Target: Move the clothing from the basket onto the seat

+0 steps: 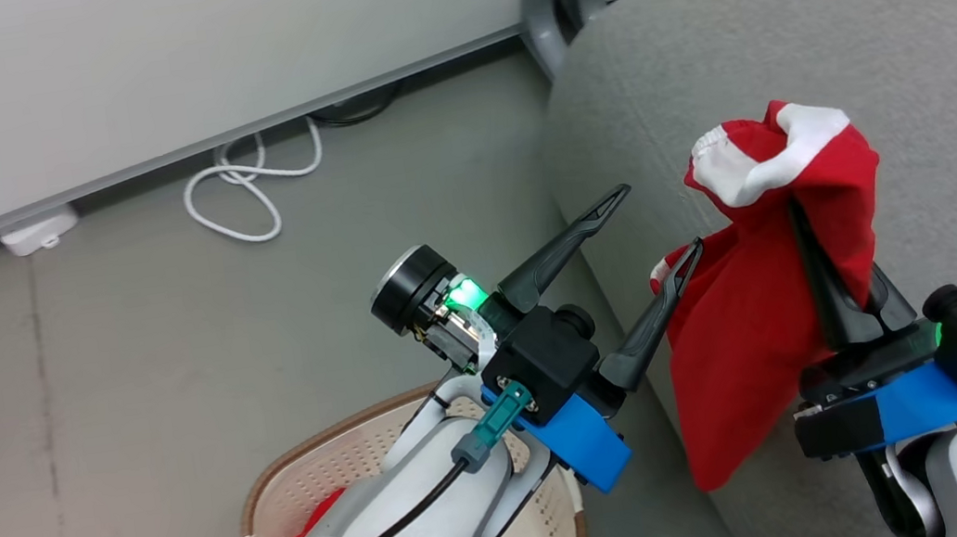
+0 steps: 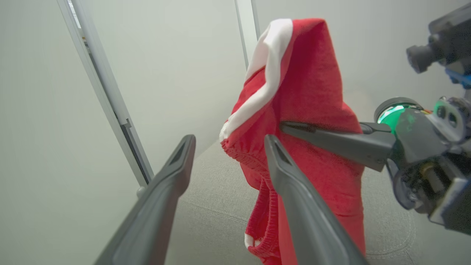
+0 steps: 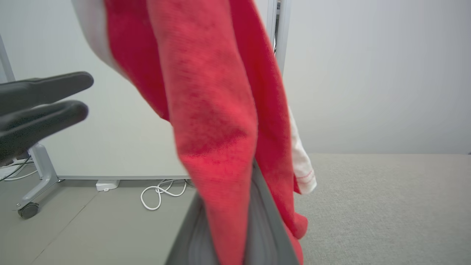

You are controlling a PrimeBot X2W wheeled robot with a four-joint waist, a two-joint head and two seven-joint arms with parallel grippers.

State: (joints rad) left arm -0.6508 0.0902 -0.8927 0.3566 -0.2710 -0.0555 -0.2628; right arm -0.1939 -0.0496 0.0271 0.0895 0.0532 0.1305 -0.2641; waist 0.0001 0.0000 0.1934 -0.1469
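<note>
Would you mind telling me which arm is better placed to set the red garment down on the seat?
Right. The right claw is shut on the red garment, which hangs above the seat; the left claw is open and empty.

1. A red garment [image 1: 759, 332] with white trim hung draped over the right gripper [image 1: 802, 223], raised above the rounded edge of the seat [image 1: 874, 16].
2. A 2nd red piece [image 1: 319, 518] lay inside the basket [image 1: 317, 449], mostly hidden.
3. The cream, perforated, brown-rimmed basket stood upright near the seat.
4. The seat was light-grey fabric.
</note>
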